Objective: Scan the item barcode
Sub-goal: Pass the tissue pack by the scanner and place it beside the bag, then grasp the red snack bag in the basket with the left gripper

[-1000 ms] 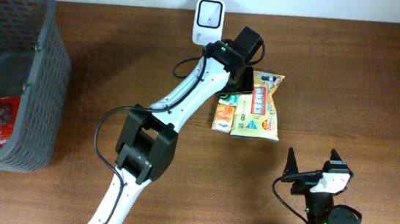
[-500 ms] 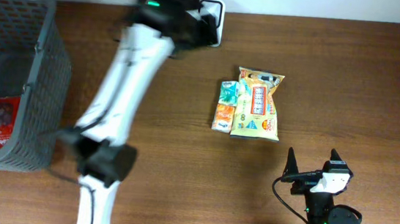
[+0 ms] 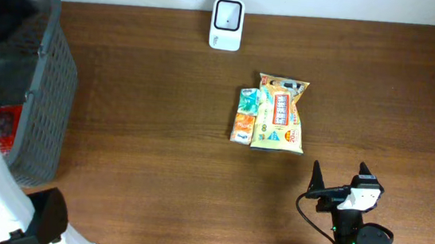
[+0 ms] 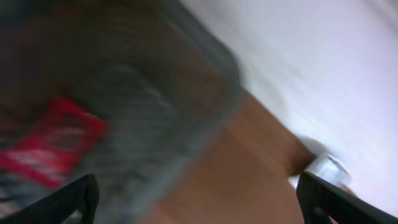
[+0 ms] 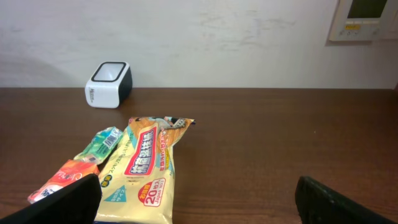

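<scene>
Listing: left pincer (image 4: 196, 193) hung over grey mesh basket (image 3: 55, 66) at table's (image 3: 144, 131) left edge, jaws wide, empty; right pincer (image 5: 198, 199) likewise wide, empty. Item, yellow plastic packet (image 3: 281, 114), lay midway between far and near edges. Advised: grip its edge, present barcode squarely to white boxy scanner (image 3: 228, 13), far edge.

Grey mesh basket (image 3: 48, 98) is all blurry just ahead of the left jaws. Wooden table (image 5: 280, 137) runs out ahead of the right jaws, white wall panel (image 5: 367, 18) up top-right.
</scene>
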`<state>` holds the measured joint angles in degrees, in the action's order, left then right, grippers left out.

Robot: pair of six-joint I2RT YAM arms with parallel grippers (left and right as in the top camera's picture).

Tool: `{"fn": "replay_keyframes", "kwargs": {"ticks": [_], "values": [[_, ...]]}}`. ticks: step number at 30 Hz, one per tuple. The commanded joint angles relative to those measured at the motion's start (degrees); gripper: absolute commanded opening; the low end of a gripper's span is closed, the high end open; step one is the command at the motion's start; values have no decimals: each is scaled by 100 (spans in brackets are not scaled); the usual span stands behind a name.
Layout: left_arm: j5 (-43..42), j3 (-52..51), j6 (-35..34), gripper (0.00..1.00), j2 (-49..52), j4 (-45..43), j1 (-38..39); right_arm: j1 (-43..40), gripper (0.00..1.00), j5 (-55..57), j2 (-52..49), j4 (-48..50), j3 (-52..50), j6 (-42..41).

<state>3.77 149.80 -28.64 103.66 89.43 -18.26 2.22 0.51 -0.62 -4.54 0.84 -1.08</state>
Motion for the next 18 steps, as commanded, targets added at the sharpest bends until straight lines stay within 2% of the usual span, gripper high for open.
{"fn": "replay_keyframes", "kwargs": {"ticks": [1, 5, 12, 18], "values": [[1303, 7, 542, 99, -59, 234, -673, -37, 99, -7, 42, -15, -52, 22], [1344, -234, 542, 100, 170, 385, -1115, -37, 98, -7, 42, -17, -52, 22], [1425, -1493, 702, 100, 791, -72, -1158, -37, 99, -7, 42, -17, -52, 22], [1473, -2616, 1515, 99, 1290, -944, -1182, -37, 99, -9, 42, -17, -52, 22]]}}
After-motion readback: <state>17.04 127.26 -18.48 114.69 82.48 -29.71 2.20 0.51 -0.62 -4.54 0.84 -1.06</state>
